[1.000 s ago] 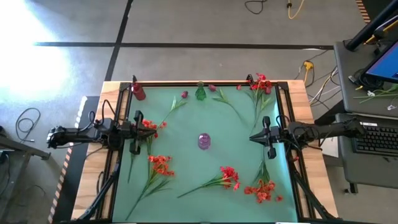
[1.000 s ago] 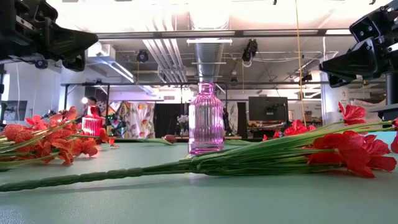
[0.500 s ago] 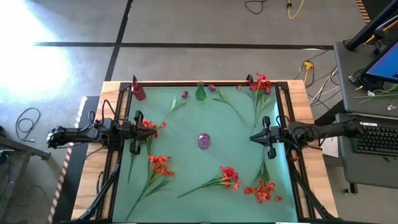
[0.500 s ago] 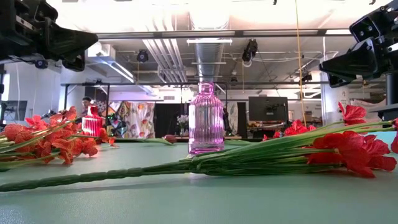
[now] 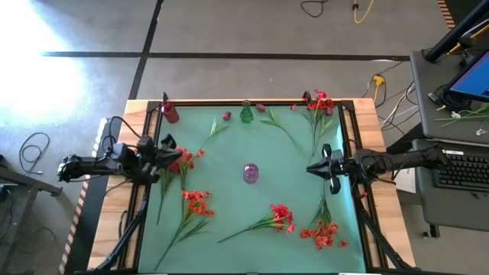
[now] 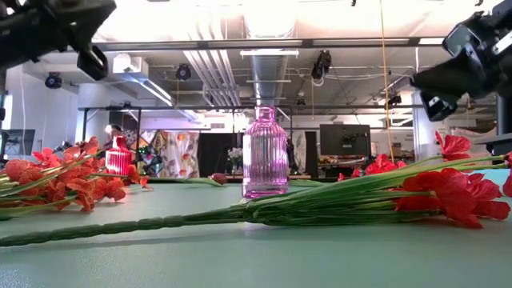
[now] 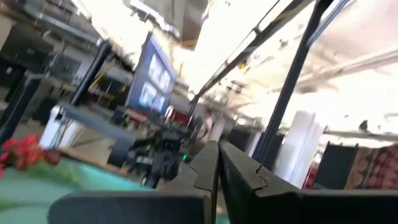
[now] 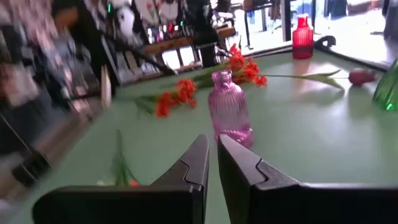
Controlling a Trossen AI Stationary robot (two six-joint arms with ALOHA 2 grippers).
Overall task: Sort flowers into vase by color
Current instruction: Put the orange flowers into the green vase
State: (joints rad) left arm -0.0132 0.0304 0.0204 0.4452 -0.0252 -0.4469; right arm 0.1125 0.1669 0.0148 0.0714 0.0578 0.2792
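Observation:
A pink ribbed vase (image 5: 251, 173) stands upright mid-table, also seen in the right wrist view (image 8: 229, 111). Red and orange-red flowers lie flat on the green mat: sprays at near left (image 5: 195, 202), near middle (image 5: 279, 218), near right (image 5: 322, 231), far right (image 5: 319, 103) and left (image 5: 183, 155). Two magenta buds (image 5: 227, 116) lie near the far edge. My left gripper (image 5: 170, 158) hovers shut at the left edge, tipped upward. My right gripper (image 5: 309, 169) hovers shut at the right edge, pointing level at the pink vase.
A red vase (image 5: 170, 113) stands at the far left corner and a green vase (image 5: 247, 114) at the far middle. Black frame rails run along the table's left and right sides. Bare mat lies around the pink vase.
My left gripper has tipped upward, rolled about its own axis and risen a little, staying shut. My right gripper has rolled about its own axis in place. The flowers and vases have not moved.

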